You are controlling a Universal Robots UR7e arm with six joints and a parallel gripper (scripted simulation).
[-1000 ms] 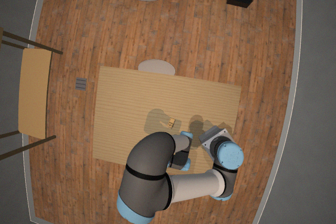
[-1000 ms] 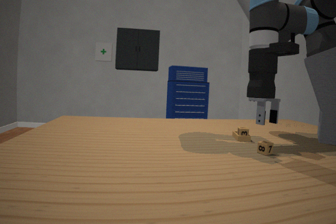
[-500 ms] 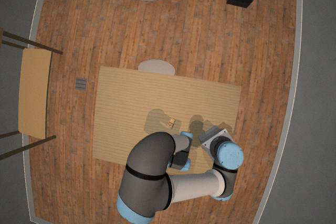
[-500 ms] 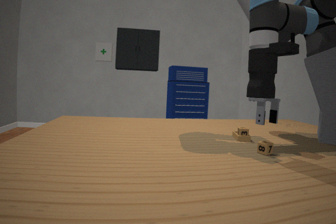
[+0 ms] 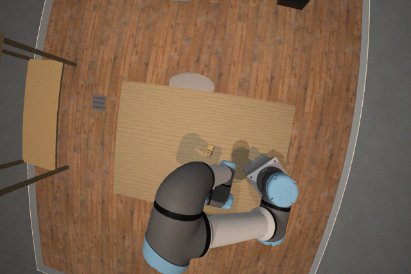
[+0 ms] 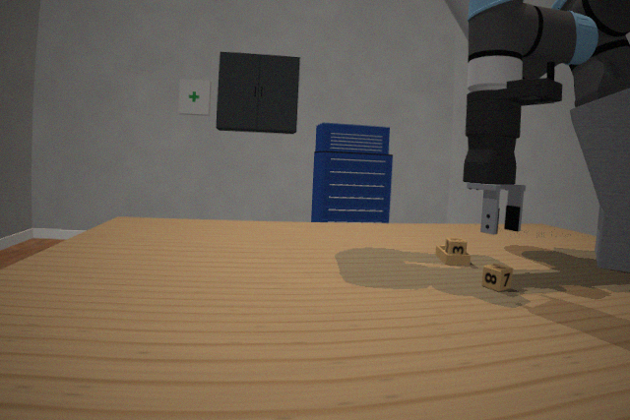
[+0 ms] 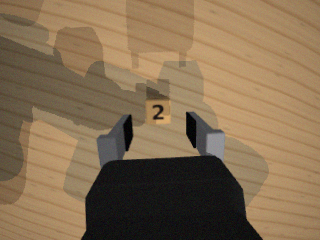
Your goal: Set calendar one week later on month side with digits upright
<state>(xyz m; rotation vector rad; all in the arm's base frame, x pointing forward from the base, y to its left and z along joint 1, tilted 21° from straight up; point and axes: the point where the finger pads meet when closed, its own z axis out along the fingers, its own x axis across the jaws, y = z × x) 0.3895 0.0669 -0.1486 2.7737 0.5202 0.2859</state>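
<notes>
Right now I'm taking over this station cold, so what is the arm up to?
The grey arm's gripper hangs open and empty above a small wooden number cube lying loose on the wooden table, its top face reading 2. A second number cube sits in the small wooden tray nearby.

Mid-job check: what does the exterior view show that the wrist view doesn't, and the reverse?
Only the exterior view shows the small wooden tray holding a wooden cube with a 3 on its side, and the loose wooden number cube's side faces, 8 and 7. It stands on the wooden table, outside the tray.

Only the wrist view shows a cube's top face, a 2, framed between the fingers.

Both show the black two-finger gripper open, above the table, holding nothing.
</notes>
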